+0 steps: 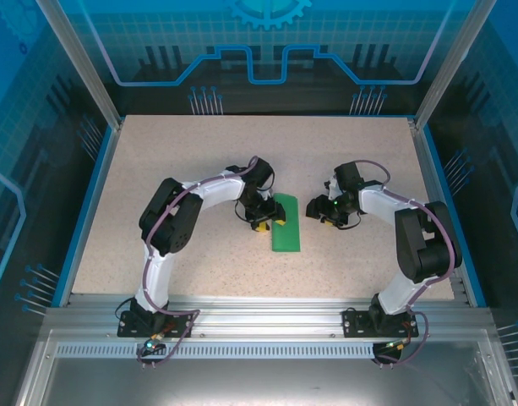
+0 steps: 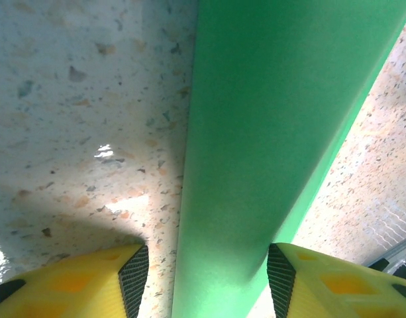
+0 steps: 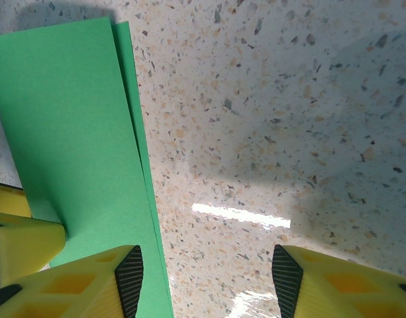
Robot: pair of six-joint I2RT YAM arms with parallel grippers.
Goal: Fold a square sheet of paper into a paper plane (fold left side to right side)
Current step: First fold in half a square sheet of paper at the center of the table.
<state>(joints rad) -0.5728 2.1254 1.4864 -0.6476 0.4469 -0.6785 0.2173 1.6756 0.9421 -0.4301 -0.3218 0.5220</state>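
The left claw (image 1: 260, 218) stands spread, its yellow fingers (image 2: 77, 285) astride the green sheet of paper (image 2: 275, 99). The sheet runs as a narrow folded strip out between them and away from the wrist. Nothing is pinched: the right pad seems to sit against the strip's edge, and a sliver of speckled tabletop (image 2: 70, 99) shows inside the left pad. The right claw (image 3: 208, 275) is likewise spread, over bare tabletop, with the sheet lying flat just off its left finger. The paper looks thin, light and limp. It will likely slide on the smooth surface and crease wherever it is pressed, so I judge it best taken by a free long edge, one claw pinning it while the other lifts. The right wrist view shows two layers, the under edge peeking out slightly so the halves are not quite aligned, and a left-claw finger resting on the sheet. The top view shows the whole strip lying between both claws.
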